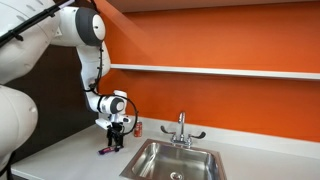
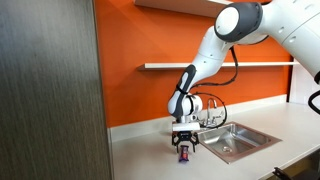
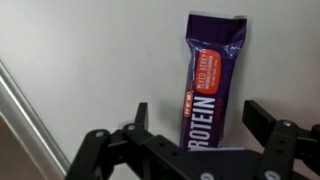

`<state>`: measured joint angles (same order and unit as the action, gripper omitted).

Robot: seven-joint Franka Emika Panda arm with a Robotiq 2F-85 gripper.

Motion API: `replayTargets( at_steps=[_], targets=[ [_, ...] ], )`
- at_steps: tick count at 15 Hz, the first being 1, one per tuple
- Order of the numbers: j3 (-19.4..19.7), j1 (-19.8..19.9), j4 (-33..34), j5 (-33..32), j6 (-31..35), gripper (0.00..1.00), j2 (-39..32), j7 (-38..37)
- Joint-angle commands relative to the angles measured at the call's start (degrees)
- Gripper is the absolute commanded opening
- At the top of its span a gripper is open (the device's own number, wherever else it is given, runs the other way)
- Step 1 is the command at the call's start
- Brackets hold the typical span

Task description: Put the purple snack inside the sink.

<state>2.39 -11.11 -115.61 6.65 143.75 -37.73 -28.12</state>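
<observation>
The purple snack [image 3: 210,75] is a flat purple wrapped bar with an orange stripe and white "PROTEIN" lettering, lying on the white counter. In the wrist view it lies between my gripper's [image 3: 198,122] two black fingers, which stand apart on either side without touching it. In both exterior views the gripper [image 1: 115,138] [image 2: 185,148] hangs low over the snack [image 1: 104,149] [image 2: 184,155], left of the sink. The sink [image 1: 150,160] [image 2: 240,140] is a stainless steel basin with a chrome two-handled faucet [image 1: 182,128].
A small red can [image 1: 138,127] stands on the counter behind the gripper near the orange wall. A shelf [image 1: 220,71] runs along the wall above. A dark cabinet panel [image 2: 50,90] stands at the counter's end.
</observation>
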Motion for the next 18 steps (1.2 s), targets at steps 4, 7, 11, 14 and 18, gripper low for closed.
replayTargets(
  at_steps=[4,7,11,14,18],
  targets=[
    [0.3,-0.4,1.0,0.2,-0.5,0.53,-0.5,-1.0],
    [0.0,-0.1,1.1,0.6,-0.3,0.28,-0.6,-0.6],
    [-0.1,0.0,1.3,0.7,-0.3,0.12,-0.8,-0.5],
    [-0.1,0.0,1.2,0.7,-0.3,0.12,-0.7,-0.5],
    [0.8,-0.6,0.2,-0.2,-0.8,0.12,1.8,-1.2]
  ],
)
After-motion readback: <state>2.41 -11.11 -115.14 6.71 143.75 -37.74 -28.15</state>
